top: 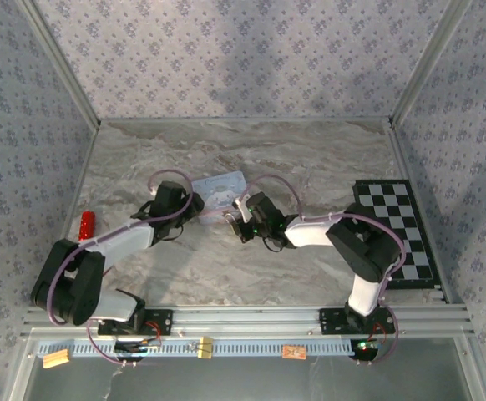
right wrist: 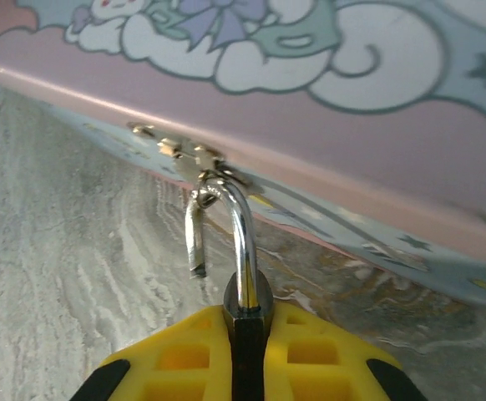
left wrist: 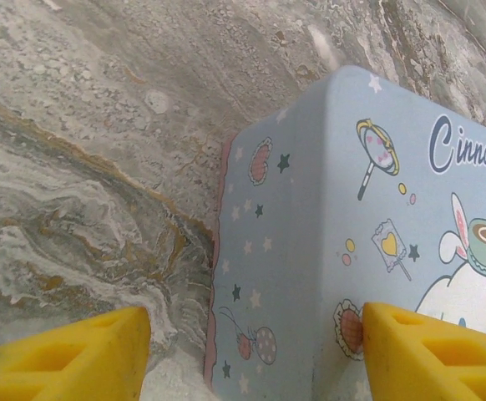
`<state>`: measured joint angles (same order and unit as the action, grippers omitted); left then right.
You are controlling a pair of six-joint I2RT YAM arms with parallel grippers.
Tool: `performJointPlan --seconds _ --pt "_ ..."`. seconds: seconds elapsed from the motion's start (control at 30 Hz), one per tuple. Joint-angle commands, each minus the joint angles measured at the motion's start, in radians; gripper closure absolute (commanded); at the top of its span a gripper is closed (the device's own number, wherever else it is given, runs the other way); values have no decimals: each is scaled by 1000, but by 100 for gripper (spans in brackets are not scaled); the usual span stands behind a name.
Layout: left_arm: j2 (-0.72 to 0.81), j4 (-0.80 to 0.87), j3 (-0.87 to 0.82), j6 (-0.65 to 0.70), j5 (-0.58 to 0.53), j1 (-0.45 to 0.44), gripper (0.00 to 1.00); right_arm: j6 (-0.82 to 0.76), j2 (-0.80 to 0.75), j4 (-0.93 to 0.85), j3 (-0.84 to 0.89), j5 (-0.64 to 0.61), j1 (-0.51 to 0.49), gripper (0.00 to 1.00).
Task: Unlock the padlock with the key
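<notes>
A pastel tin [top: 222, 185] sits between a red object [top: 86, 224] and a checkerboard [top: 393, 200]

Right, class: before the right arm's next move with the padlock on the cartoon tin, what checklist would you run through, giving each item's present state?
1. The right gripper is shut on the small dark padlock: ok.
2. Its silvery shackle is sprung, short leg hanging free: ok.
3. Shackle out of the metal hasp on the pastel blue-pink cartoon tin: not ok, hooked through it.
4. The left gripper steadies the tin: cannot tell; jaws open, astride its corner.
</notes>
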<state>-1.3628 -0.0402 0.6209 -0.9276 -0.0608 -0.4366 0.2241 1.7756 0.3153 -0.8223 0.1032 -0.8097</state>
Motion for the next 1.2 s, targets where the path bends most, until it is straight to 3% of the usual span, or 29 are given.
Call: performJointPlan --seconds 0.0,0.17,0.4,0.67,1.17 --pt "1 159 -45 -13 -59 -15 34 36 -33 -31 -6 -106 -9 100" --pt "1 163 -37 -26 -67 -34 34 33 -26 -98 -39 -181 -29 100" --pt "14 150 -25 -75 -81 -82 33 141 -35 -89 -50 -187 -24 100" --pt "47 122 -33 -126 -112 -158 32 262 -14 28 -17 -183 -21 100" --pt "18 108 -10 -137 -128 -219 32 422 20 182 33 -146 15 100"
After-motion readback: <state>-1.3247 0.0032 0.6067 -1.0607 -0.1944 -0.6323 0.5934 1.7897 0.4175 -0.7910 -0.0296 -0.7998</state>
